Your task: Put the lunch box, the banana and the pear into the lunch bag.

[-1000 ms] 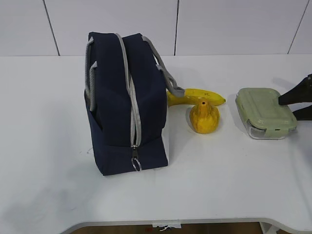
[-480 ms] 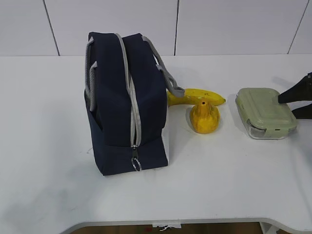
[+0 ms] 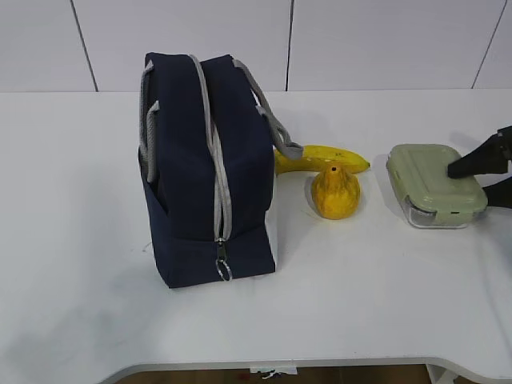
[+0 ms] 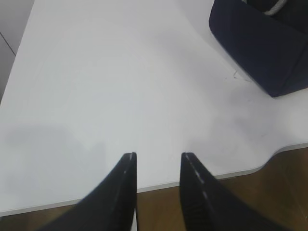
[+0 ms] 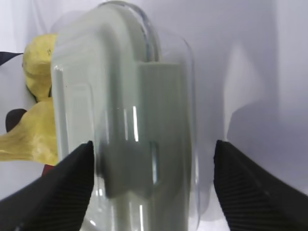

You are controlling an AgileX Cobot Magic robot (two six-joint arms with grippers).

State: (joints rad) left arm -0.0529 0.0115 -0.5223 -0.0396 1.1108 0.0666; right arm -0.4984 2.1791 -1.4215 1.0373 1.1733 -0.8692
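1. The lunch bag (image 3: 210, 172) stands on the left half of the white desk (image 3: 360, 304), its grey zipper (image 3: 214, 160) run shut along the top and down the near end, ring pull hanging at the bottom. Nothing is inside it yet, as far as I can judge.
2. The banana (image 3: 324, 158) lies just behind the pear (image 3: 335, 192), its left end tucked against the bag. The lunch box (image 3: 435, 184) sits to their right, apart from both.
3. The right claw (image 3: 480, 172) comes in from the right edge with its jaws spread wide, one tip over the green lid and the other low beside the box. In the right wrist view the box (image 5: 125, 125) fills the gap between the dark fingers (image 5: 62, 192), which are clear of its walls, so nothing is gripped.
4. The left claw (image 4: 158, 161) hovers over bare desk near the front edge, partly parted and empty, with only a corner of the bag in sight.
5. Risks, as I judge them: the bag looks closed, so a lifted box has nowhere to go until someone opens the zipper. The clear walls look slick, and an off-centre squeeze could let the box twist or slip. Pushing it left would knock the pear, which could roll.
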